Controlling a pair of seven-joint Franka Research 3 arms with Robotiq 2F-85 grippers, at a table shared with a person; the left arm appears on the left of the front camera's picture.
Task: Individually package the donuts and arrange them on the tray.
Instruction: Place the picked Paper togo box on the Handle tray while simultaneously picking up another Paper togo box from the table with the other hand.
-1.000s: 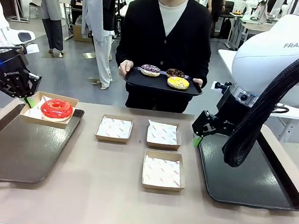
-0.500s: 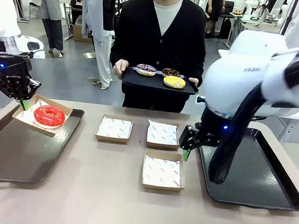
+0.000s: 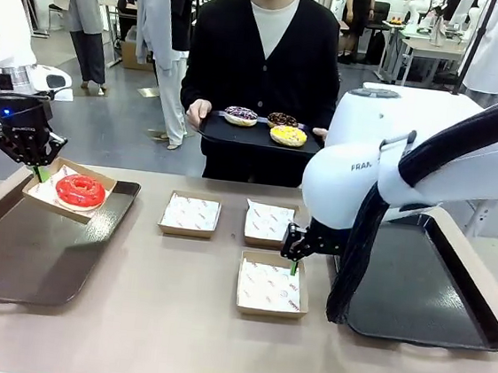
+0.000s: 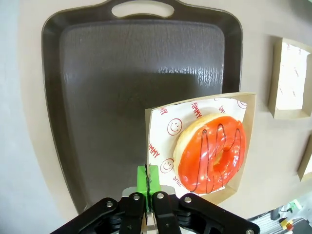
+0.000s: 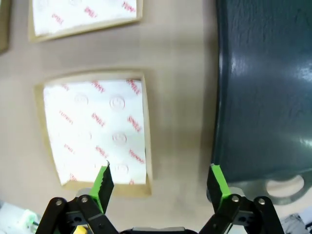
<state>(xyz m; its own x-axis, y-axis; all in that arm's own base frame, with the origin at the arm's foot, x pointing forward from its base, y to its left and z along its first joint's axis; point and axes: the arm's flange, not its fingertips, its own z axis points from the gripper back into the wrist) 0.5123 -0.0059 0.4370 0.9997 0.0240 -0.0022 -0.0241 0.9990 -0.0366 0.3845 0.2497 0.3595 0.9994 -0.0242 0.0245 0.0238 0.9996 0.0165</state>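
A glossy red donut [image 3: 80, 190] lies in a paper-lined cardboard box [image 3: 101, 174], held tilted over the far corner of the left tray [image 3: 28, 252]. My left gripper [image 3: 36, 164] is shut on that box's far left edge. In the left wrist view the fingertips [image 4: 148, 176] pinch the box [image 4: 158, 146] beside the red donut [image 4: 212, 153]. My right gripper [image 3: 295, 261] hangs open over the far edge of the near empty box [image 3: 271, 287]; in its wrist view the right gripper [image 5: 160, 179] straddles the box's edge [image 5: 95, 131]. The person holds a black tray [image 3: 223, 133] with a dark sprinkled donut [image 3: 240, 115], a chocolate donut [image 3: 282, 120] and a yellow donut [image 3: 287, 135].
Two more empty lined boxes [image 3: 190, 214] [image 3: 272, 223] sit in a row mid-table. The right tray [image 3: 434, 286] lies bare behind my right arm, and in the right wrist view its rim [image 5: 268, 87] runs close beside the near box. Bare tabletop lies in front.
My right arm swung left from the right tray to over the near empty box. My left gripper shifted the donut box slightly left and toward me. The person's tray drifted a little left.
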